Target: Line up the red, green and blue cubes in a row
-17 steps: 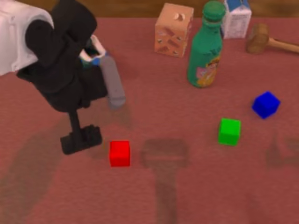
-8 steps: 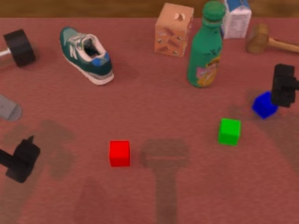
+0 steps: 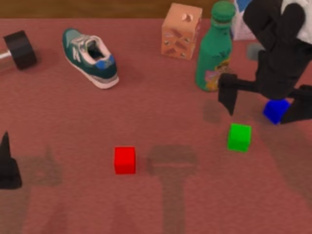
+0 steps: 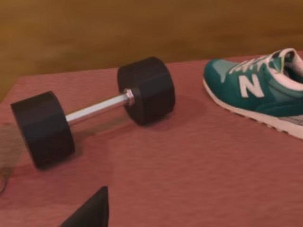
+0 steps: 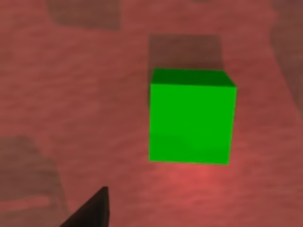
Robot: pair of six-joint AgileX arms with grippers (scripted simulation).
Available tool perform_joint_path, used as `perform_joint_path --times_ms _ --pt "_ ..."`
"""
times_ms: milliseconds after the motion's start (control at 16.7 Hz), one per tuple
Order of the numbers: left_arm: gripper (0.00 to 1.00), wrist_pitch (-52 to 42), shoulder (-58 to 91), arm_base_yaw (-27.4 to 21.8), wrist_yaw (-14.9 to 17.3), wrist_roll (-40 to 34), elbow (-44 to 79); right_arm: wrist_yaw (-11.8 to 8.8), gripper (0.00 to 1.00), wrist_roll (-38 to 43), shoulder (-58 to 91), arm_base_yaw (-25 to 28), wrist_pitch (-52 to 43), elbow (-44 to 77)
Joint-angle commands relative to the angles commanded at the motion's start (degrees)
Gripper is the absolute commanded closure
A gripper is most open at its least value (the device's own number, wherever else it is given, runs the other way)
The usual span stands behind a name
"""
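Seeing the green cube (image 3: 239, 137) sitting flat on the table (image 3: 161, 112), filling the middle of the right wrist view (image 5: 191, 118) and touching nothing. Finding the blue cube (image 3: 276, 110) near the green cube, up and to its right, partly hidden under the arm. Finding the red cube (image 3: 125, 160) well apart from the green cube, to its left and slightly lower, so not yet forming a row. Noting the right tool (image 3: 258, 113) now hanging just above the green cube with jaws spread wide and holding nothing, having swung in from the far side of the blue cube within the last half second. Noting the left tool (image 3: 9, 168) pulled back far to the left of the green cube, beyond the red one, after working beside the red cube a second ago; unable to tell its opening. Judging a switch between arms, with a right-side pick just beginning, green or blue still unclear. Leaving the green bottle (image 3: 214, 48) standing close above the green cube, risking a knock from the arm.
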Motion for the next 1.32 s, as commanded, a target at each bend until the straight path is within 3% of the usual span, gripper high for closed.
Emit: perform_joint_path --times_ms 240,660,1080,1320 --pt "0.0 5.85 -7.85 1.42 0.38 -5.24 -4.69 -0.03 0.0 2.75 8.2 1.77 -4.36 7.34" --pt "0.0 6.37 -8.58 1.5 0.42 -5.7 -5.03 -0.04 0.0 2.9 8.71 1.65 -4.4 7.68" --pt "0.0 6.37 -8.58 1.5 0.42 -5.7 -5.03 0.01 0.0 3.06 13.46 1.94 9.08 -0.66" --pt "0.0 6.37 -8.58 1.5 0.42 -5.7 -5.03 0.02 0.0 3.16 14.53 2.02 11.21 -2.18"
